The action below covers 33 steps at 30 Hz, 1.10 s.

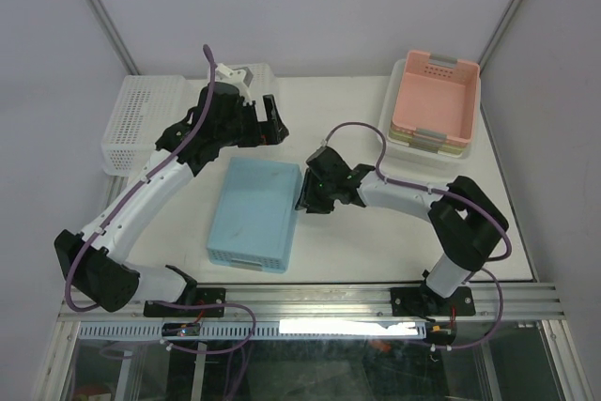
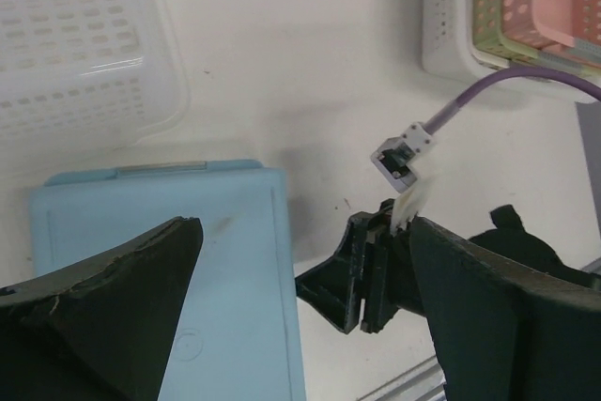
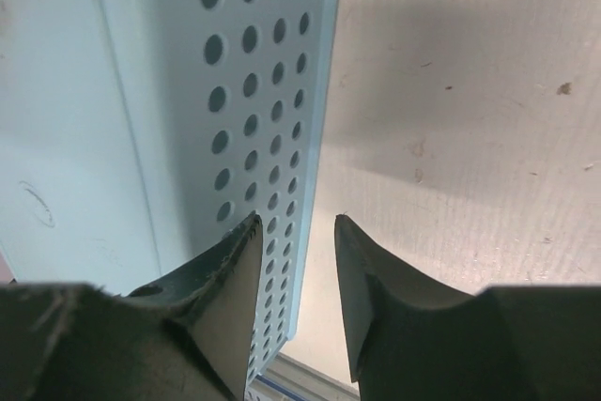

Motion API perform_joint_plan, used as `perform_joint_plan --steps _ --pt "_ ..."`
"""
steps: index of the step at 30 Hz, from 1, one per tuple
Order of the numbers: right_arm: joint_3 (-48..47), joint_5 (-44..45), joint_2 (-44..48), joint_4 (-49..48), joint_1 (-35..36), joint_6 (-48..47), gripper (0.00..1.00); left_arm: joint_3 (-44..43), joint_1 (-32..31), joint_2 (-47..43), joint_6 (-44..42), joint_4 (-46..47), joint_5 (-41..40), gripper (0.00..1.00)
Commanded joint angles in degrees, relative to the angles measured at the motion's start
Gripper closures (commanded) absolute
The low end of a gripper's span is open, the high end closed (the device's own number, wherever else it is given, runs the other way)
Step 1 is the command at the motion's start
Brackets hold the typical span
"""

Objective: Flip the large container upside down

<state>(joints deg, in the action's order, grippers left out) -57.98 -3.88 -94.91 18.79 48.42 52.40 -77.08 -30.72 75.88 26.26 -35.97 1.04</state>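
The large container (image 1: 141, 119), translucent whitish with a perforated grid face, lies at the far left of the table. It does not show in the left wrist view (image 2: 75, 53), and its grid face seems to point up. My left gripper (image 1: 270, 122) is open and empty, raised to the right of it; in its own view (image 2: 302, 223) the fingers are spread wide. My right gripper (image 1: 305, 199) is part shut at the right edge of a blue upside-down tub (image 1: 254, 213). In the right wrist view (image 3: 296, 218) its jaws stand either side of that tub's rim (image 3: 315, 185).
A stack of tubs stands at the back right: a pink basket (image 1: 437, 96) in a yellowish one in a white tub (image 1: 394, 129). The blue tub (image 2: 141, 223) fills the table's middle. The right arm's purple cable (image 2: 507, 86) loops above the table.
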Motion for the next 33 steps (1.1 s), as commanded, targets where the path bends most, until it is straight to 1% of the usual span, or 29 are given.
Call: perform_joint_plan --steps 1,3,5,7,10,13,16,19,20,24,27,30,33 --pt "-0.46 1.63 3.82 0.93 -2.14 -1.94 0.6 -4.47 -0.14 3.06 -0.75 -4.0 -7.8 0.01" --pt "2.47 1.28 6.98 0.21 -4.16 -1.17 0.59 -6.48 1.11 4.65 -0.09 -6.22 -11.2 0.01" --pt "5.28 1.2 10.21 0.0 -5.16 -0.43 0.59 -7.5 4.34 5.35 1.3 -8.43 -13.39 0.01" --pt "7.7 1.68 13.86 0.02 -6.6 0.22 0.58 -6.32 9.55 4.43 3.2 -9.33 -14.11 0.01" --pt "10.32 2.08 16.89 -0.15 -7.09 1.41 0.57 -2.45 19.25 1.78 4.82 -9.31 -12.53 0.01" --pt "11.54 1.99 17.97 -0.34 -7.27 1.74 0.56 1.16 28.31 1.2 4.62 -8.52 -7.64 0.01" --pt "11.13 1.25 17.4 -0.63 -7.46 1.09 0.54 4.84 36.05 1.61 6.33 -6.66 -3.28 0.01" --pt "9.94 -0.14 16.2 -0.34 -7.7 -0.25 0.53 9.48 44.22 1.14 8.31 -1.4 4.41 0.01" --pt "9.62 -0.55 15.84 -0.25 -7.8 -0.74 0.53 10.33 46.82 1.47 8.98 -0.19 5.84 0.01" --pt "8.73 -2.06 14.91 -0.25 -7.98 -2.08 0.51 10.65 49.78 5.1 11.33 3.22 5.97 0.01" --pt "8.62 -2.79 14.74 -0.24 -8.12 -3.85 0.5 9.26 49.96 9.05 10.62 6.11 3.06 0.01" --pt "9.16 -3.05 15.15 -0.51 -8.48 -4.5 0.49 7.63 49.97 12.58 6.79 10.07 4.34 0.01" --pt "10.01 -4.43 15.17 -1.93 -9.02 -4.42 0.48 5.12 49.92 17.52 5.86 10.9 8.81 0.01"
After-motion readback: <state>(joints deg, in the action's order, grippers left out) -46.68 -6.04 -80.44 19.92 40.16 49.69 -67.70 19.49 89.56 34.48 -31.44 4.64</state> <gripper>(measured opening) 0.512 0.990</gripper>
